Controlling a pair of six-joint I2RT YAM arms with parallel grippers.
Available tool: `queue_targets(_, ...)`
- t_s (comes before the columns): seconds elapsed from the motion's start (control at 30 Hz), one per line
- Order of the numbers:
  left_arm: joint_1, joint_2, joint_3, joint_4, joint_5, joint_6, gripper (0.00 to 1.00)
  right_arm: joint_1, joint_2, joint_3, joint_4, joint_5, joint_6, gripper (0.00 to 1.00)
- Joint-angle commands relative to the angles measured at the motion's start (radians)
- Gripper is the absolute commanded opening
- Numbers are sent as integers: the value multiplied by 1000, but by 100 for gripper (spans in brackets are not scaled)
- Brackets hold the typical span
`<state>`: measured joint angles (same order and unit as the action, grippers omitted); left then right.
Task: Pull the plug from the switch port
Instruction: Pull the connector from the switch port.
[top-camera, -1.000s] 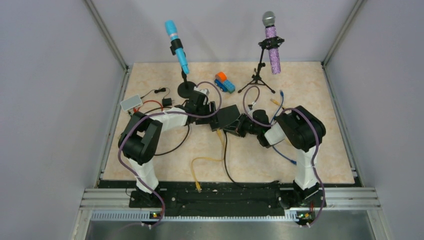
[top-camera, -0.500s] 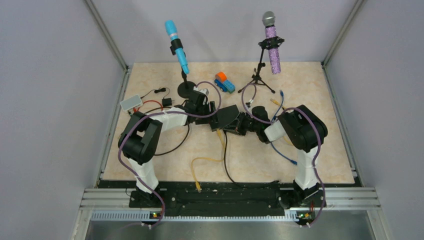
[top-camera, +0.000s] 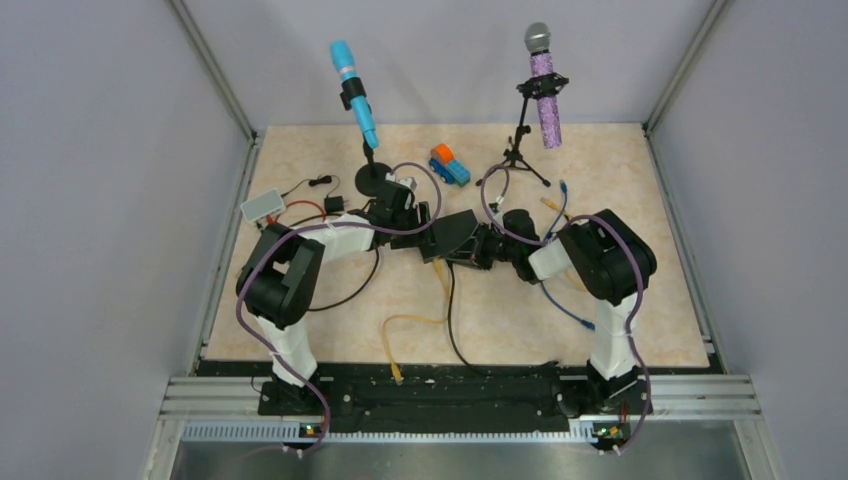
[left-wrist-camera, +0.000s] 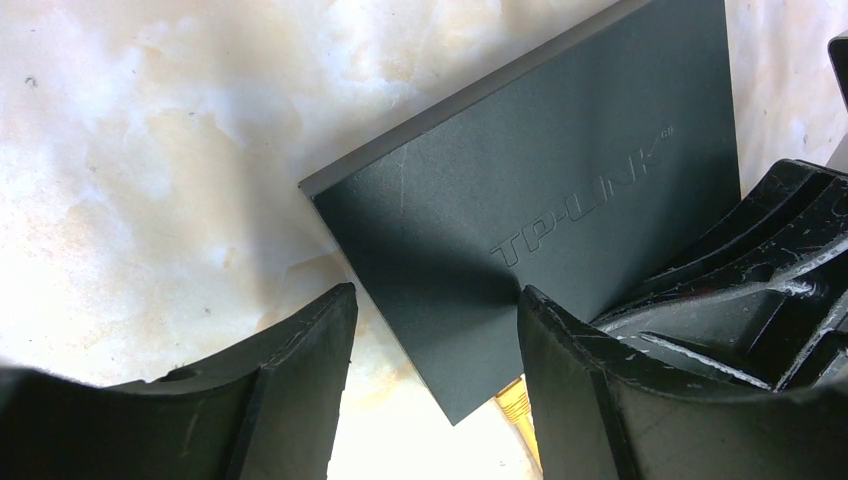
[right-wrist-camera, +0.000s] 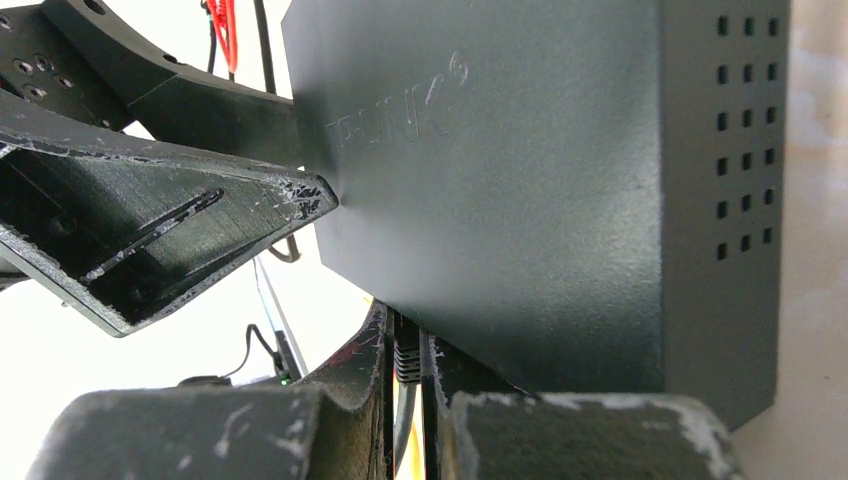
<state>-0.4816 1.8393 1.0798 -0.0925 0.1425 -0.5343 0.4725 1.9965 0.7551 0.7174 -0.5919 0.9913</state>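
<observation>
Switch (left-wrist-camera: 540, 190) sat tilted between both grippers. I saw left gripper (left-wrist-camera: 435, 385) part-open, straddling its corner. Right gripper (right-wrist-camera: 405, 400) shut on black plug (right-wrist-camera: 405, 355) under switch's near edge.

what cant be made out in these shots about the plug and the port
- Port: hidden in all views; the black box shows only its top and vented side.
- Plug: right wrist view, mostly covered by the right pincer.
- Top view: too small; arms crowd the box.
</observation>
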Motion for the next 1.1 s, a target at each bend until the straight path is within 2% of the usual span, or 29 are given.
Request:
queue_targets(0.0,28,51,-22,-90,-74,16,66,11,19,-19,-160,-25,-61,0)
queue_targets(0.1,29,52,-23,-90,-72,16,66,11,3,2,-243,-5,-118,0)
queue_targets(0.17,30,54,-23,-88,-68,14,66,11,10,4,-241,-34,-125,0)
queue_targets(0.23,31,56,-23,-86,-64,14,66,11,36,-7,-150,-97,-91,0)
queue_targets(0.33,31,55,-21,-87,-62,14,66,11,48,-46,-50,-101,-23,0)
queue_targets(0.5,31,51,-23,-88,-56,22,66,11,15,-35,-154,-29,-71,0)
queue_targets(0.7,14,-27,-64,-22,12,157,72,11,50,10,-183,-23,-75,0)
queue_targets(0.87,8,-51,-53,-34,58,249,72,11,64,33,-193,-17,-78,0)
queue_targets(0.97,5,-57,-63,-4,101,240,73,9,69,47,-194,-21,-78,0)
queue_targets(1.07,3,-47,-80,58,172,169,73,9,82,50,-151,-34,-45,0)
